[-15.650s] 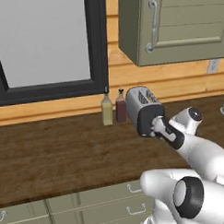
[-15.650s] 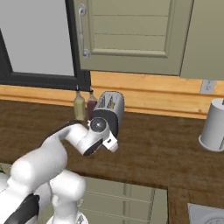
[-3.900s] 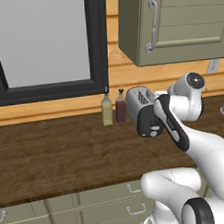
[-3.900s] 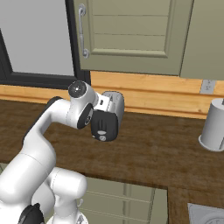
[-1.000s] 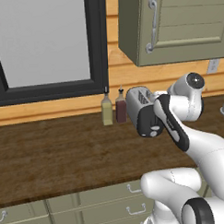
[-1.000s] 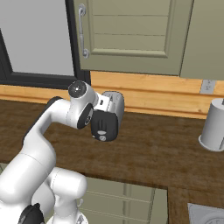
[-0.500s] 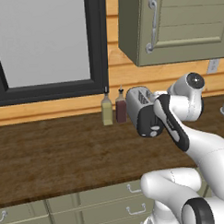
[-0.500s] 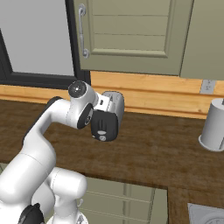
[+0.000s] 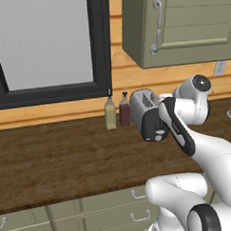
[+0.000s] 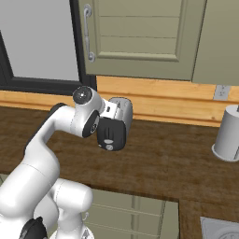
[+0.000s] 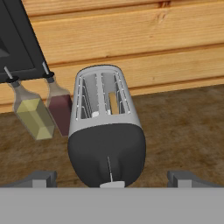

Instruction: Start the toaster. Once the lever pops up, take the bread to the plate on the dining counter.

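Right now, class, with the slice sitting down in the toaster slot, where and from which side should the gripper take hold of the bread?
Grip the bread by its top edge, coming from above with the fingers across its thin faces. It stands on edge in the right-hand slot of the toaster, so the slot walls likely block any side approach. The gripper is open, at the toaster's black end.

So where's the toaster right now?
In the hand view the toaster stands on the wood counter against the wall, just right of the two bottles, black end facing the open pincer.
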You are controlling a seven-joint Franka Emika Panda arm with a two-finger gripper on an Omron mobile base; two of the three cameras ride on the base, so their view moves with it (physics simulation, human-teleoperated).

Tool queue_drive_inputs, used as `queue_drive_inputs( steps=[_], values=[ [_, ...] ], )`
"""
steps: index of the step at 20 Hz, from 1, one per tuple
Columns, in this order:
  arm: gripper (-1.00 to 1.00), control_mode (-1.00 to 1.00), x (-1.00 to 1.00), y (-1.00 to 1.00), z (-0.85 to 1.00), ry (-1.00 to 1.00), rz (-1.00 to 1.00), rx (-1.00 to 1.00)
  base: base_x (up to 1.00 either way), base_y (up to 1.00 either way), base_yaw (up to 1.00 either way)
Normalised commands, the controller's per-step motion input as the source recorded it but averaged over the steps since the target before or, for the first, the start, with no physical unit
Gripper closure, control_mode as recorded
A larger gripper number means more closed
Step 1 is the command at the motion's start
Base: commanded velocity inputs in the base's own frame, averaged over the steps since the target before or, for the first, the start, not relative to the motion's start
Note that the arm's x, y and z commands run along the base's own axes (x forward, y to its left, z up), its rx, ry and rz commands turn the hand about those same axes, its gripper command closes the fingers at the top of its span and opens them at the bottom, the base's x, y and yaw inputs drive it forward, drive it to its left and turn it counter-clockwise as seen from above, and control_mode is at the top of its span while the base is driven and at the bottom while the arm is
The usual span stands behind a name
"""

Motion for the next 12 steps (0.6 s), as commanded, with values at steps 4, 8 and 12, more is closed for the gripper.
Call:
queue_drive_inputs(
  steps=[4, 8, 12],
  values=[
    [-1.0, -1.0, 0.0, 0.0, 0.0, 0.0, 0.0, 0.0, 0.0, 0.0, 0.0],
    [-1.0, -1.0, 0.0, 0.0, 0.0, 0.0, 0.0, 0.0, 0.0, 0.0, 0.0],
    [-1.0, -1.0, 0.0, 0.0, 0.0, 0.0, 0.0, 0.0, 0.0, 0.0, 0.0]
  ],
)
